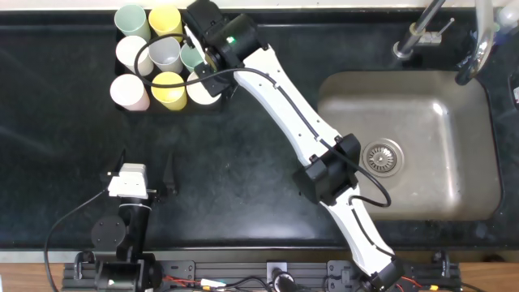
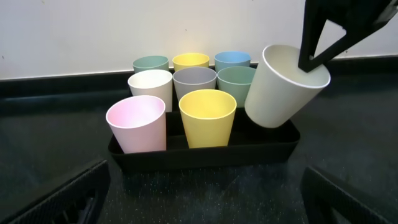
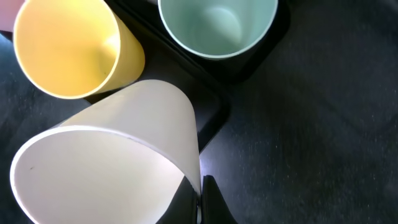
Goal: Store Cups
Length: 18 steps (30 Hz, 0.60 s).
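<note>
A black tray (image 2: 205,155) holds several upright cups, among them a pink cup (image 2: 137,121), a yellow cup (image 2: 207,115) and a pale green cup (image 3: 217,25). My right gripper (image 2: 314,61) is shut on the rim of a white cup (image 2: 283,87), which hangs tilted at the tray's near right corner, next to the yellow cup (image 3: 68,46). The same white cup (image 1: 203,91) sits at the tray's right edge in the top view. My left gripper (image 1: 144,166) is held open and empty above the counter, well short of the tray and facing it.
The dark counter (image 1: 243,178) lies between the tray and the arm bases. A steel sink (image 1: 405,146) with a faucet (image 1: 422,32) takes up the right side. The right arm (image 1: 292,122) stretches diagonally across the middle.
</note>
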{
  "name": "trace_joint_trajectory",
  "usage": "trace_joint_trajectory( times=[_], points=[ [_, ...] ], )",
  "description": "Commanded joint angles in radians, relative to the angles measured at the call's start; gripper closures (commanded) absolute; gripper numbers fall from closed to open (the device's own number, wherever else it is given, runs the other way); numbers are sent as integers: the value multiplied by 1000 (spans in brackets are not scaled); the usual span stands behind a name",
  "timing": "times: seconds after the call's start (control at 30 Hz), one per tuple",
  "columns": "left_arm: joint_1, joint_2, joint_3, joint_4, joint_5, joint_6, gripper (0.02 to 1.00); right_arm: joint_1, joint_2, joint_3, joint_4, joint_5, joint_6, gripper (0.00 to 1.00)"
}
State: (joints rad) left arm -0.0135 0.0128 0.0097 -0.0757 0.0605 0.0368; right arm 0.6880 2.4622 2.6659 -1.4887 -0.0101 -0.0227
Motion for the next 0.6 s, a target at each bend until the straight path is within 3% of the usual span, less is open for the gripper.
trace_joint_trajectory(
  times=[0.03, 0.6],
  points=[
    [-5, -10, -2, -2, 6, 19, 18, -6, 21, 17, 16, 7, -7, 956],
    [-5, -10, -2, -2, 6, 19, 20, -11, 45, -45, 50, 7, -8, 956]
  ],
)
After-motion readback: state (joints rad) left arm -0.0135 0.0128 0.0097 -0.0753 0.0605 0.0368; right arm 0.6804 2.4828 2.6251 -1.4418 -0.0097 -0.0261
